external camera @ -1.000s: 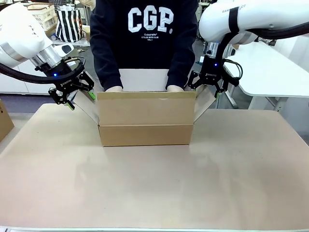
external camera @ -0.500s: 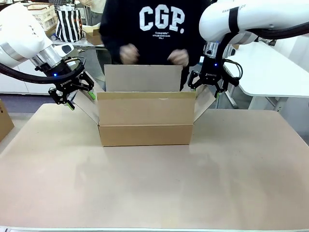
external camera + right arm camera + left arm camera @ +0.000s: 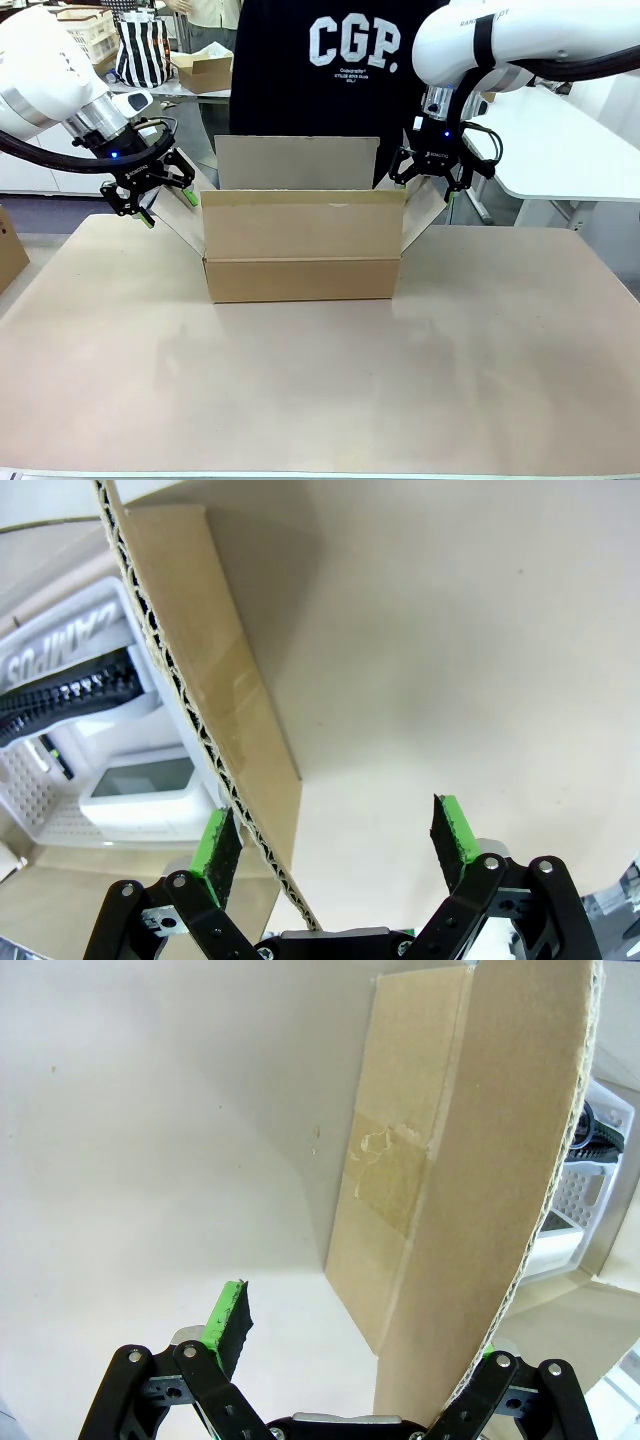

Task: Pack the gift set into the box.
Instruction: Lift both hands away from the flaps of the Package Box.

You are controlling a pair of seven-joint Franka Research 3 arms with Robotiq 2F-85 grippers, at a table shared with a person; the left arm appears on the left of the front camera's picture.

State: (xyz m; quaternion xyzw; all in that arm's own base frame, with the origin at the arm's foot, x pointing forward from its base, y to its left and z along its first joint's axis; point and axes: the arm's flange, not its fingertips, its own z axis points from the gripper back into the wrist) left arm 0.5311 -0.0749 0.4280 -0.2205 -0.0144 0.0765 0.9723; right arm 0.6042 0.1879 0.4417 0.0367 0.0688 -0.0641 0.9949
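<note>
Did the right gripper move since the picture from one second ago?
No. The right gripper stays at the same spot on the top edge of the box's right side flap, jaws open around it.

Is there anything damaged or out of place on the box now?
Only a small flaw: on the end wall of the box, the tape over the seam is torn and wrinkled. Otherwise the box sits square on the table with its flaps open.

The rectangular corrugated cardboard box (image 3: 300,245) is plain brown, the tabletop (image 3: 320,390) pale beige, the far bag (image 3: 143,52) striped black and white.
</note>
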